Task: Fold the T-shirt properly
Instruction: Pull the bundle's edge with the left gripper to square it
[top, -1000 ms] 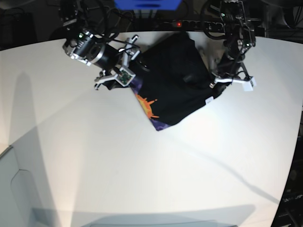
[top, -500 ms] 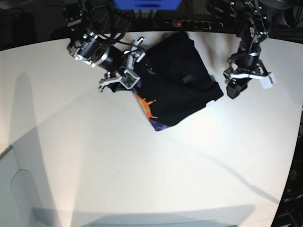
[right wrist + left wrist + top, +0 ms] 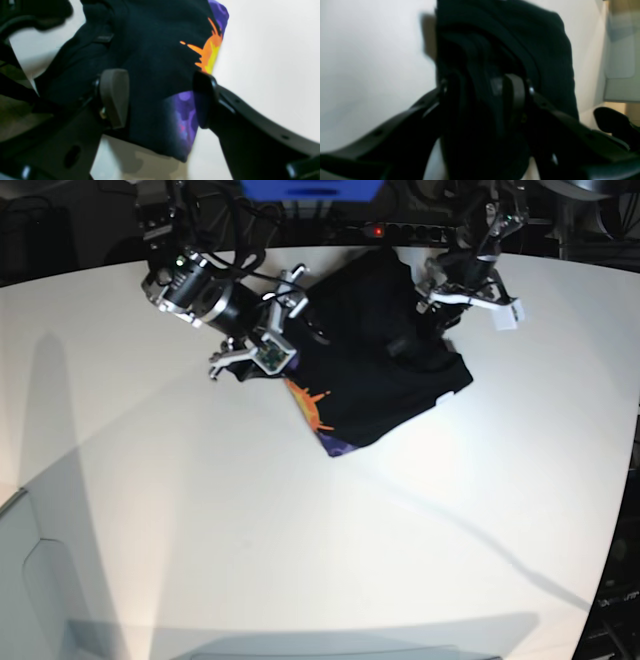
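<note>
jaws apart around folded t-shirt (image 3: pixel 375 370)

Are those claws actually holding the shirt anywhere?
No. Both sets of jaws stand open around edges of the T-shirt, not pinching it.

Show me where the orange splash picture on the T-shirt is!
In the base view the orange print sits on the black T-shirt's lower left edge, just below the right hand, on the white table.

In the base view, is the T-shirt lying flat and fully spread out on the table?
No. The T-shirt is folded into a compact bundle on the white table, with only part of its orange-and-purple print showing.
</note>
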